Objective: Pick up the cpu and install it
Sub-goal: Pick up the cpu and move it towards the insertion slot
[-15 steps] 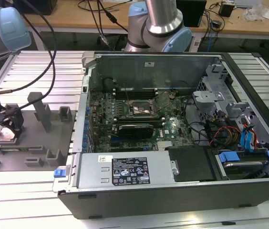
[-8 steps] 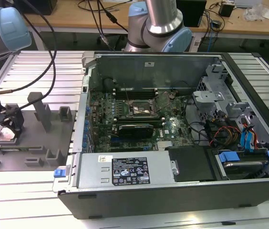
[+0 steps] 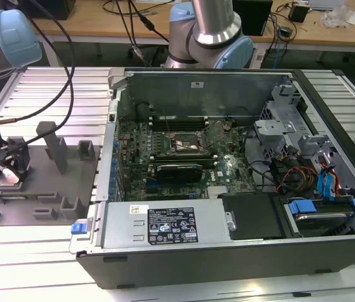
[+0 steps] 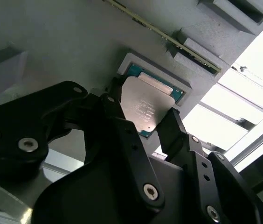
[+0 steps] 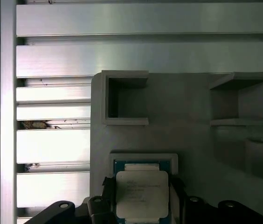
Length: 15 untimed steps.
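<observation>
The cpu (image 5: pixel 142 195) (image 4: pixel 143 109) is a small flat square chip with a shiny silver top and a thin green edge. It sits at the raised square pocket (image 5: pixel 143 157) of the grey holder plate (image 3: pixel 39 195) (image 5: pixel 187 121), and appears slightly lifted, with a green rim and a silver strip (image 4: pixel 155 85) showing behind it. My gripper (image 3: pixel 4 168) (image 4: pixel 143 116) (image 5: pixel 142 193) hangs over the plate at the exterior view's left, and its black fingers (image 4: pixel 171 128) press two opposite edges of the chip. The dark socket frame (image 3: pixel 187 143) lies on the green motherboard (image 3: pixel 228 160) inside the open computer case.
Grey posts and open brackets (image 3: pixel 56 148) (image 5: pixel 126 98) stand on the holder plate close to the gripper. The case walls (image 3: pixel 184 236) ring the motherboard, with a long black card (image 3: pixel 179 170), cables and blue-tabbed drive bays (image 3: pixel 316 182). A ribbed aluminium table (image 3: pixel 39 251) lies underneath.
</observation>
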### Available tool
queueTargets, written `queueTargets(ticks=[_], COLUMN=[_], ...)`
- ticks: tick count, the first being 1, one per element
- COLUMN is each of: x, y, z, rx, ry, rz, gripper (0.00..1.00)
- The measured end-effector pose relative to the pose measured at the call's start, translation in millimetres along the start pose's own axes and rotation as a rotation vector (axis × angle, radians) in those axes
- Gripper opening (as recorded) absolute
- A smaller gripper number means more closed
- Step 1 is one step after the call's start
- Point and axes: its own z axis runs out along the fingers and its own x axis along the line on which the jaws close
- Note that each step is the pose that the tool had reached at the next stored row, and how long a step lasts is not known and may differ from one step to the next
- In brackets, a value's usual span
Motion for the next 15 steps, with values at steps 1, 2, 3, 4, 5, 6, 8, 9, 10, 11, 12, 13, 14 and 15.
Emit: queueTargets(ticks=[1, 2, 3, 4, 5, 6, 8, 9, 10, 11, 12, 13, 14, 15], x=[0.0, -0.1, -0.1, -0.1, -0.1, -0.2, -0.3, -0.3, -0.3, -0.3, -0.4, -0.4, -0.5, -0.6], y=[0.0, 0.0, 0.0, 0.0, 0.0, 0.1, 0.2, 0.4, 0.4, 0.5, 0.6, 0.7, 0.9, 1.0], z=[0.0, 0.1, 0.0, 0.0, -0.2, -1.3, -5.0, -7.6, -9.3, -10.8, -13.0, -15.1, -18.6, -20.4], rx=[0.0000, -0.0001, 0.0000, 0.0000, 0.0000, 0.0000, 0.0000, -0.0001, 0.0000, 0.0000, 0.0000, 0.0000, 0.0000, 0.0000], ry=[0.0000, -0.0001, -0.0001, -0.0001, 0.0000, -0.0001, -0.0001, -0.0002, 0.0000, -0.0001, 0.0000, -0.0001, -0.0001, 0.0000], rz=[0.000, 0.000, 0.000, 0.000, 0.000, 0.000, 0.000, 0.000, 0.000, 0.000, 0.000, 0.000, 0.000, 0.000], gripper=[0.55, 0.55, 0.55, 0.55, 0.55, 0.55, 0.55, 0.55, 0.55, 0.55, 0.55, 0.55, 0.55, 0.55])
